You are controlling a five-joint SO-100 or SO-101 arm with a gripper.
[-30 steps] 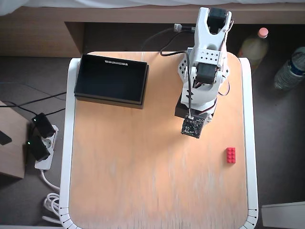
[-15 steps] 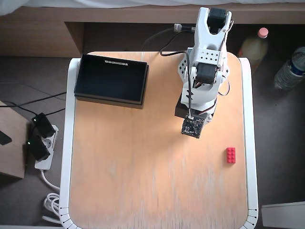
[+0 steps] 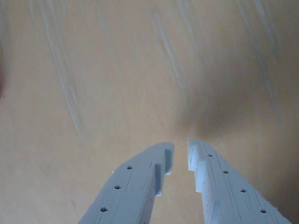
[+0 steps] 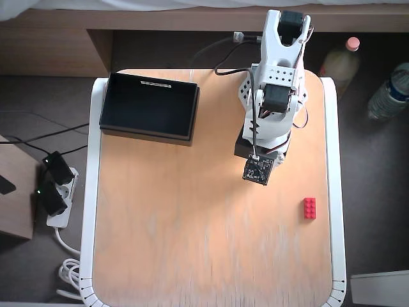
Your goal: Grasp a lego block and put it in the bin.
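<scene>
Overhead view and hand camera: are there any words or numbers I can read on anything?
None can be read.
The bin has a pale strip on its far wall, too small to read.
The bottles beside the table show no legible label.
The lego block and hand bear no writing.

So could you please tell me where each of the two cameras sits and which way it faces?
Wrist view: rides on the arm, looking down along the hand at bare table; two pale fingers nearly closed.
Overhead view: fixed above, looking straight down at table, bin, lego block; the white arm shows.
Shared: the tabletop only.
</scene>
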